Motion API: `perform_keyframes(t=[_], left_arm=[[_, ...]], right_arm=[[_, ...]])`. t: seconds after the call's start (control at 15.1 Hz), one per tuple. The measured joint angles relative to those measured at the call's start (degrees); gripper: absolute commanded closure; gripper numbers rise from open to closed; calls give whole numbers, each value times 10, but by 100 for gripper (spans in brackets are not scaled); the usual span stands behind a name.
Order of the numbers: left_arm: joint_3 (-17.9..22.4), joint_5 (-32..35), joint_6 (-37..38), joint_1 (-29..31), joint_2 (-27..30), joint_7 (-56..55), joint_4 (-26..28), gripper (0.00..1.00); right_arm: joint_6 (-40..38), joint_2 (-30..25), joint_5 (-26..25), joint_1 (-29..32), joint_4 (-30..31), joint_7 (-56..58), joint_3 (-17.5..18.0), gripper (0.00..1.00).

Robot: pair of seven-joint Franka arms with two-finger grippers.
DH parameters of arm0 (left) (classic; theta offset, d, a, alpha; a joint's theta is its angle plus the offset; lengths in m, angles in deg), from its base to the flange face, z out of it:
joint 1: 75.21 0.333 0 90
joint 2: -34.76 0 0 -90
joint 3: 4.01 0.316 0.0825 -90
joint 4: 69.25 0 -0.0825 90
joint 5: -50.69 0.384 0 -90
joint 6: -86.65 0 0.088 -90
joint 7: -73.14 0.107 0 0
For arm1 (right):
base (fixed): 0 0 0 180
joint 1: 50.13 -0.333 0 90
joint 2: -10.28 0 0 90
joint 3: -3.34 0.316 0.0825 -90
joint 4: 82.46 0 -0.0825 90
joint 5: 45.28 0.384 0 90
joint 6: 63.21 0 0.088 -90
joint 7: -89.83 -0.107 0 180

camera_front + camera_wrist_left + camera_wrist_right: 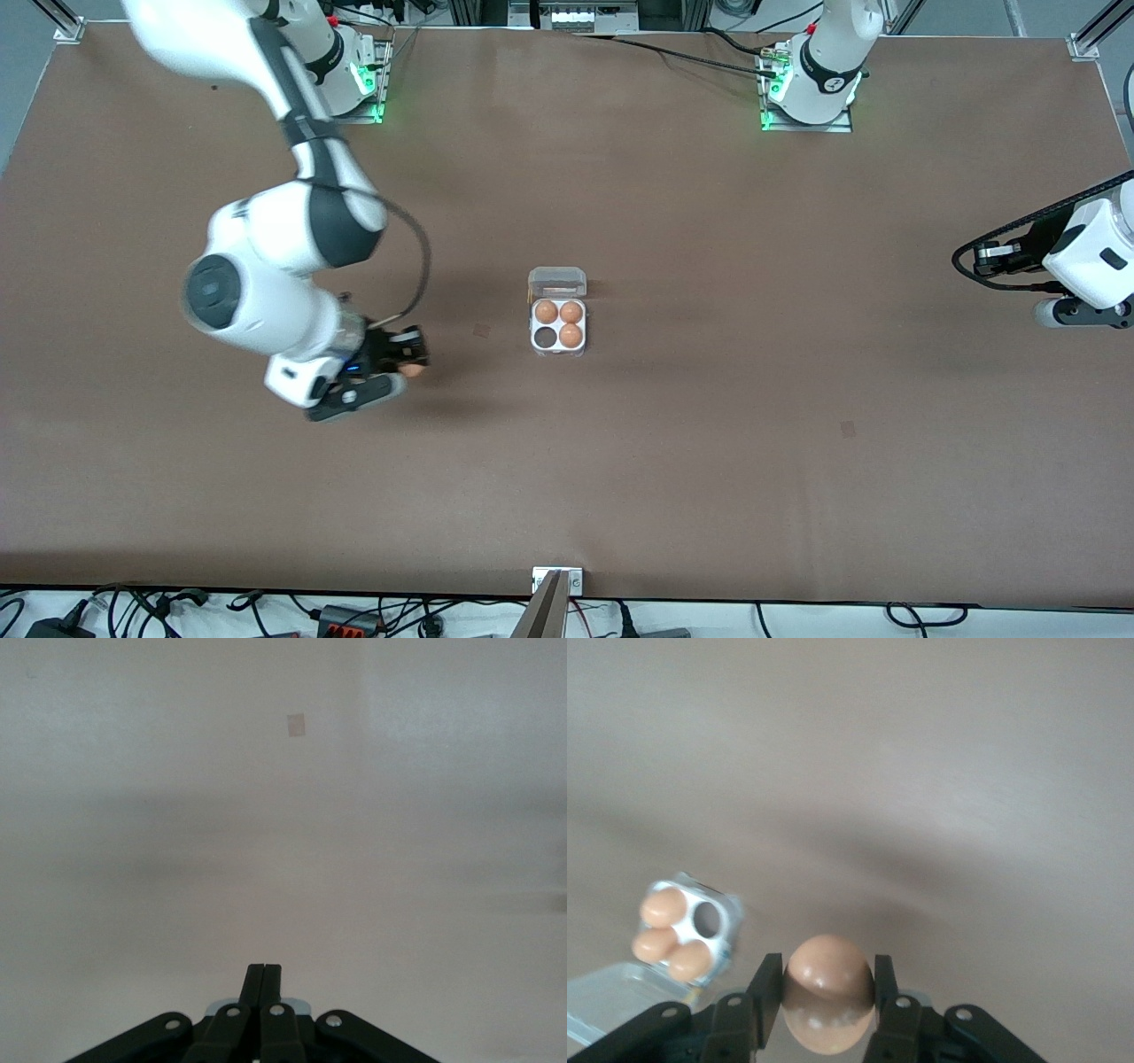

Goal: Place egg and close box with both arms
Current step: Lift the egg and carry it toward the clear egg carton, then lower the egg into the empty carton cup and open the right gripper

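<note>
Brown tabletop (pixel 709 443) fills the front view, with two white robot arms based along its upper edge. Starting at the right arm's end of the table, the right arm bends down over the bare surface, and its black two-finger right gripper (pixel 409 361) is clamped on a smooth brown egg (pixel 829 992); the right wrist view shows a finger pressed against each side of the shell. Near the table's middle sits the small square clear-plastic egg box (pixel 558 332) with a whitish base, its hinged transparent lid (pixel 557 282) folded open. Three brown eggs (pixel 570 312) fill three of its four round cells; the empty cell (pixel 543 337) is the one nearer the front camera, toward the right arm's end. At the left arm's end, the left arm waits at the table's edge, and the left gripper (pixel 263 973) has its black fingers pressed together, holding nothing, over bare tabletop.
</note>
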Motion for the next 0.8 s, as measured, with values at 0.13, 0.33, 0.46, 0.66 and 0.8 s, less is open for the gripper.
perform_keyframes(t=[0.13,0.33,0.46,0.66,0.8], left_arm=[[0,0,0,-1,0,0,0,99],[0,0,0,-2,0,0,0,99],[0,0,0,-2,0,0,0,99],[0,0,0,-3,0,0,0,99],[0,0,0,-4,0,0,0,99]], right_arm=[[40,4,-1,-33,3,-26,0,82],[97,11,-1,-70,18,-55,-1,82],[153,17,-1,-90,45,-64,-1,82],[234,21,-1,-113,94,-67,-2,82],[263,23,-1,-128,113,-90,-2,82]])
